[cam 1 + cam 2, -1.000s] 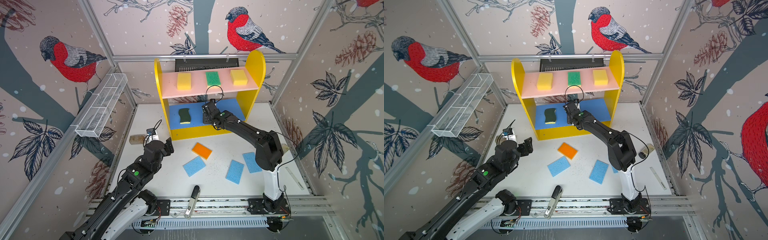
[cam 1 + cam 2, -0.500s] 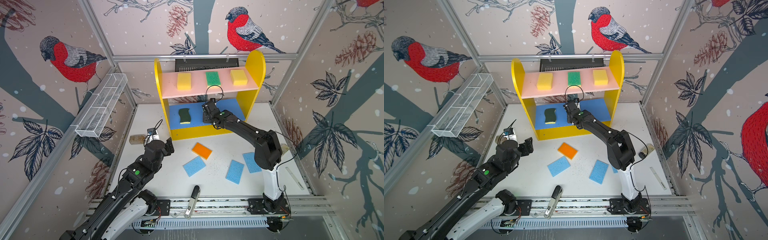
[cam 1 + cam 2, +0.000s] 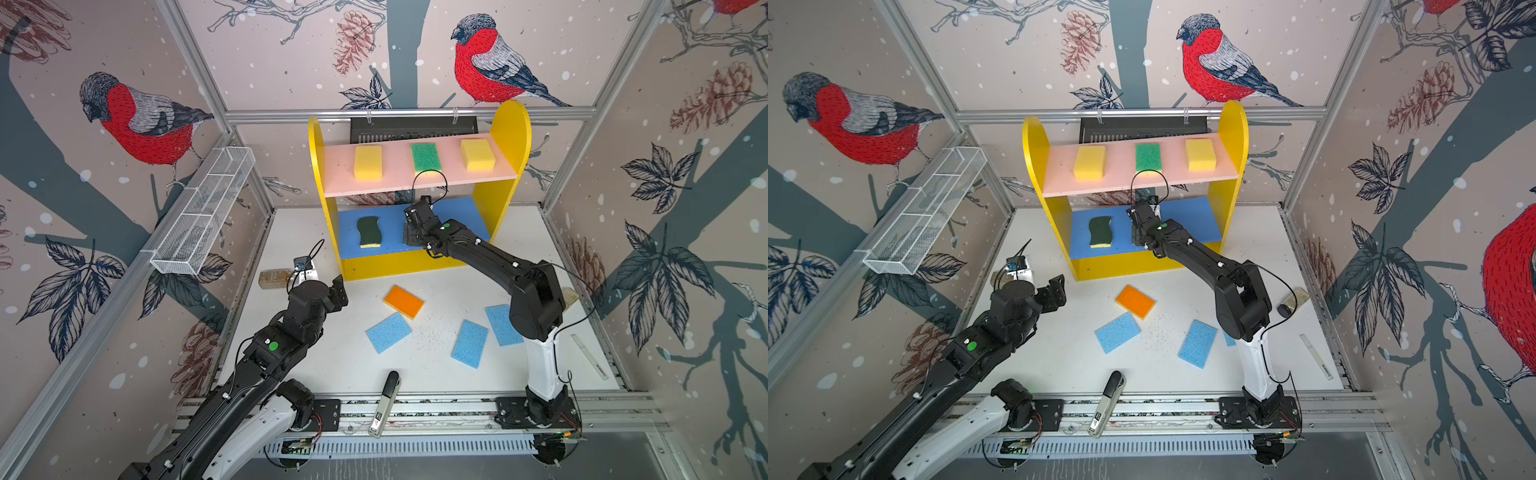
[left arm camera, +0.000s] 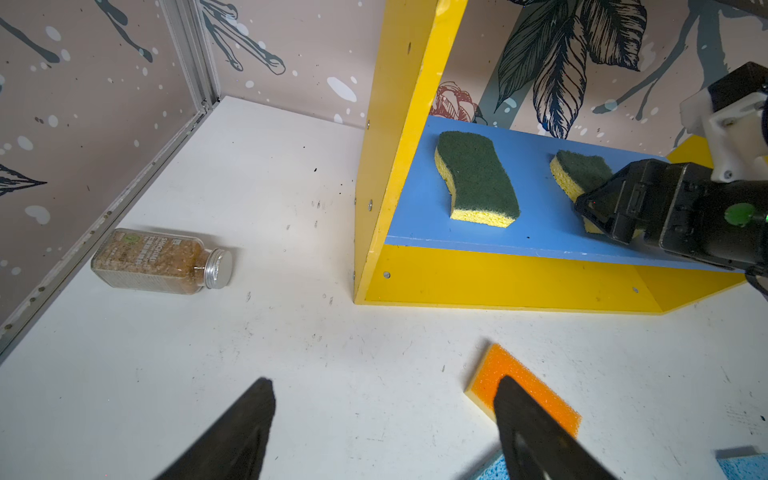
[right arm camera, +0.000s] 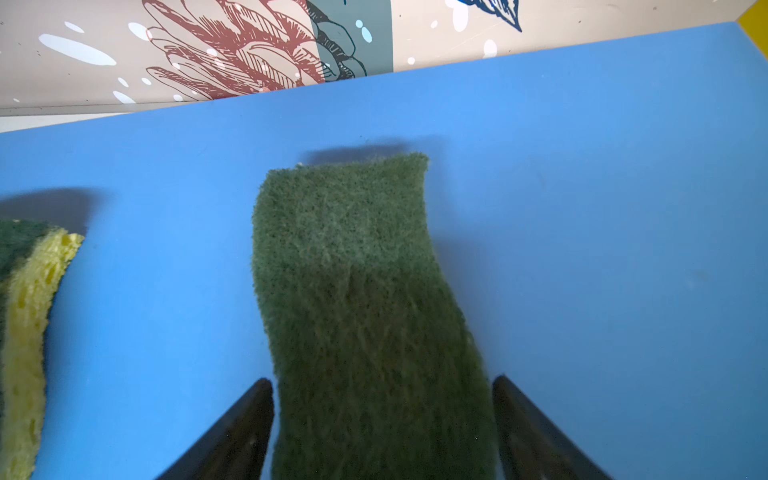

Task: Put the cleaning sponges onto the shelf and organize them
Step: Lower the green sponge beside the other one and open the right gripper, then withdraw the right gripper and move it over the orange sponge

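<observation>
The shelf [image 3: 509,137] stands at the back. Its pink board holds two yellow sponges [image 3: 368,162] [image 3: 478,154] and a green-topped one [image 3: 425,157]. One dark green wavy sponge [image 3: 368,231] lies on the blue board [image 3: 457,212]. A second dark green sponge [image 5: 357,270] lies flat beside it, between the spread fingers of my right gripper [image 5: 382,382], which is open with a thin gap on each side. On the table lie the orange-topped sponge [image 3: 403,301] and three light blue ones [image 3: 388,332] [image 3: 469,343] [image 3: 500,322]. My left gripper [image 4: 384,386] hovers open and empty near the orange sponge.
A brownish bottle [image 4: 162,262] lies on its side left of the shelf. A white wire basket [image 3: 203,212] hangs on the left wall. A black-and-white tool [image 3: 386,399] rests at the front edge. A small jar [image 3: 1291,303] and a flat strip [image 3: 590,357] lie at the right.
My right gripper's jaws have spread apart and let go of the dark green sponge on the blue board. The left arm has not moved.
</observation>
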{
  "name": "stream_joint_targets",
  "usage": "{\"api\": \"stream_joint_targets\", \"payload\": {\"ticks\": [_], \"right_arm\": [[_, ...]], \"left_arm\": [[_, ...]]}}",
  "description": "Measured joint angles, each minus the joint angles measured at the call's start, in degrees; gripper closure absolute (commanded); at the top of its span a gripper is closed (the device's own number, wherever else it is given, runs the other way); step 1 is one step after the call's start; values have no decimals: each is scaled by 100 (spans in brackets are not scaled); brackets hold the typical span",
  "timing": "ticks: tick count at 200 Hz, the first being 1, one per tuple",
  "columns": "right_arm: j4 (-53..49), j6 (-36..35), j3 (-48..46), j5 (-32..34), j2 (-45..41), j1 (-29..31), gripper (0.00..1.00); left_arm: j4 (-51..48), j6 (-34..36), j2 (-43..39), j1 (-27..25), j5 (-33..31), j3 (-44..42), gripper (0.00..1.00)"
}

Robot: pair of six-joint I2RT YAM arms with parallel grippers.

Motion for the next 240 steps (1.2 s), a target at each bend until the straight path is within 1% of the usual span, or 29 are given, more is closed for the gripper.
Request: {"api": "stream_joint_targets", "payload": {"ticks": [25,111,151,200,240], "right_arm": [[-13,-22,-11,4,-136,31,10],[-52,-127,-522,42,-732,306,7],[2,-125,-1110,20,-1276,442,7],[133,2,-2291,-63,-2162,669,6],[271,2,-3003,-83,-2889,684,5]], "left_arm": [[0,0,-46,0,15,2,17],[-96,17,-153,0,-46,262,17],[-216,105,-203,0,-68,393,17],[-273,81,-240,0,-31,492,17],[-358,-61,-251,0,17,494,17]]}}
